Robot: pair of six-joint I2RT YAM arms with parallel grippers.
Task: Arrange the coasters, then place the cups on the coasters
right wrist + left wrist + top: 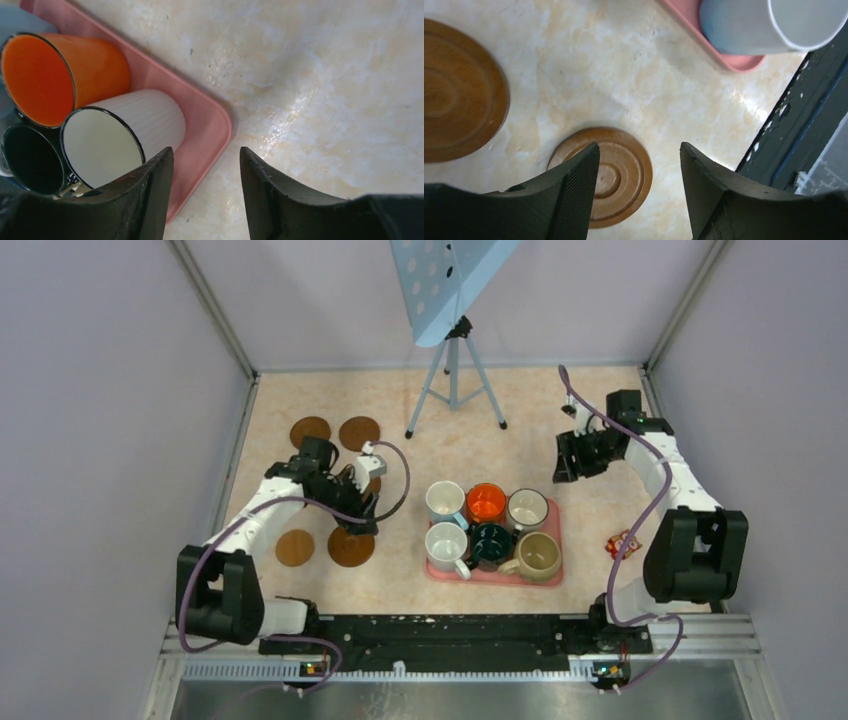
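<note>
Two brown coasters [310, 429] [359, 432] lie at the back left, and two more [295, 547] [351, 547] lie nearer. Another one [373, 485] peeks out beside the left arm. My left gripper [356, 512] [639, 150] hangs open above a ringed coaster [621, 172], holding nothing; a larger-looking coaster [454, 90] is to its left. Several cups stand on the pink tray [552, 578]: white [445, 502], orange [486, 502], dark-rimmed white [527, 508], white [446, 543], dark green [490, 543], beige [538, 555]. My right gripper [575, 460] [205, 152] is open and empty above the tray's corner [210, 125], beside the orange cup [55, 70] and the dark-rimmed cup [115, 135].
A tripod [455, 375] carrying a blue perforated board [450, 275] stands at the back centre. A small red object [622, 543] lies right of the tray near the right arm's base. A black rail [450, 630] runs along the near edge. Grey walls close both sides.
</note>
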